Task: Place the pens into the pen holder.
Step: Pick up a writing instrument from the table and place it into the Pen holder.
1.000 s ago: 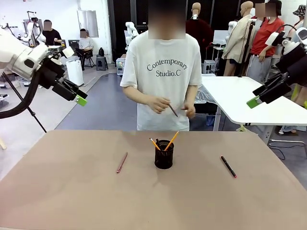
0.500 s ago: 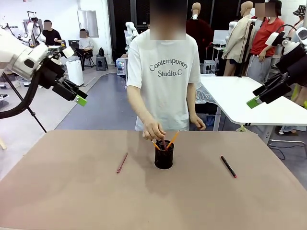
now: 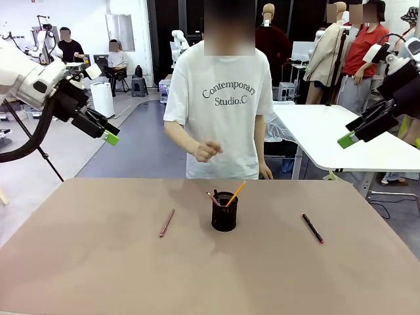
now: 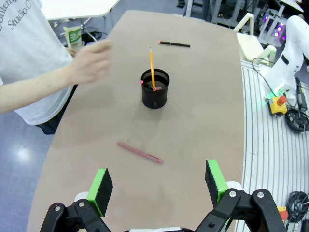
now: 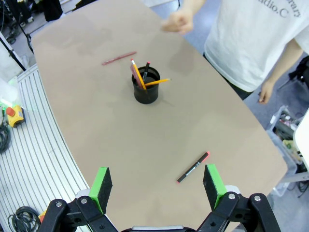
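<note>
**Front view.** Found both tools raised well clear of the flat brown table (image 3: 98,275): left gripper (image 3: 105,131) at 9 o'clock, right gripper (image 3: 349,138) at 3 o'clock. Located the small black wire-mesh cylindrical pen holder (image 3: 224,216) at centre, with an orange-yellow pencil (image 3: 235,193) leaning out toward 1 o'clock. Located the reddish-brown thin pen (image 3: 167,223) flat at 9 o'clock of the holder and the black pen with red tip (image 3: 312,228) at 3 o'clock, both well apart from it. Noted the person's hand (image 3: 207,150) above the far edge.

**Left wrist view.** Confirmed left gripper (image 4: 158,181) spread wide, gripping nothing. Judged it best to descend over the middle of the reddish-brown thin pen (image 4: 140,152), jaws across the shaft, closing low at the table.

**Right wrist view.** Confirmed right gripper (image 5: 157,183) likewise wide and empty. Placed the black pen with red tip (image 5: 193,167) at 5 o'clock of the pen holder (image 5: 146,92). Counted at least three sticks (image 5: 139,75) inside.
</note>
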`<control>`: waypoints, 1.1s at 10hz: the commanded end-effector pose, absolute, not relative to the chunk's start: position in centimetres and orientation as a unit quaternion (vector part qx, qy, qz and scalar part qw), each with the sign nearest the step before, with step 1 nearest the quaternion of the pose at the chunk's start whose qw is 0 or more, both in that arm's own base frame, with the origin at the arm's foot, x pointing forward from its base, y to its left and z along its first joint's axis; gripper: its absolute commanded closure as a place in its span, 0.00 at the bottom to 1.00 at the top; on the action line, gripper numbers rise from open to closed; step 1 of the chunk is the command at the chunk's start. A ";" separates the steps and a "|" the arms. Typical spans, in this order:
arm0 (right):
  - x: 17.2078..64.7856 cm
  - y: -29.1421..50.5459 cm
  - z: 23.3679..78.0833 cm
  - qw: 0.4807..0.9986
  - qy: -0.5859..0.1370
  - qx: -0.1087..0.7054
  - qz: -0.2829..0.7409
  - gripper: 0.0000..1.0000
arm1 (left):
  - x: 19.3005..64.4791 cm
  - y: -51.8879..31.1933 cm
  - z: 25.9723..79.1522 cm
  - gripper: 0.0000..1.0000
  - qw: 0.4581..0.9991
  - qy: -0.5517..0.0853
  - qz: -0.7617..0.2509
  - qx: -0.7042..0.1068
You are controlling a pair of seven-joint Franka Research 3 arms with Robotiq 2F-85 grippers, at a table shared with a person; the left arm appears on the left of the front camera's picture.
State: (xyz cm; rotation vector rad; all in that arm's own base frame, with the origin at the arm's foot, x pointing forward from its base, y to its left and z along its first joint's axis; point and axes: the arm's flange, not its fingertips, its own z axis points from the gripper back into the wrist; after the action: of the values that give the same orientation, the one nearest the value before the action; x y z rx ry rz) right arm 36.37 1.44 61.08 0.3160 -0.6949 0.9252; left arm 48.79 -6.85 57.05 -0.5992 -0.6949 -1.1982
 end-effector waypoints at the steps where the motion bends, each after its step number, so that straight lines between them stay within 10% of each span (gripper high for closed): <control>1: 36.4 1.4 61.1 0.825 -0.327 0.149 0.435 0.00 | 48.9 -6.9 57.2 0.00 0.728 -0.315 -0.546 -0.270; 11: 42.1 2.3 59.6 0.912 -0.265 0.077 0.304 0.00 | 48.9 -6.9 57.2 0.00 0.728 -0.315 -0.546 -0.270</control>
State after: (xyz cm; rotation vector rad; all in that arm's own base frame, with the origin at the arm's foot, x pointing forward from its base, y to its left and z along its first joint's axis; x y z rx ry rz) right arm 40.92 1.80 59.55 0.2156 -0.5783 0.7044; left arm 48.79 -6.85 57.08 -0.5989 -0.6953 -1.1984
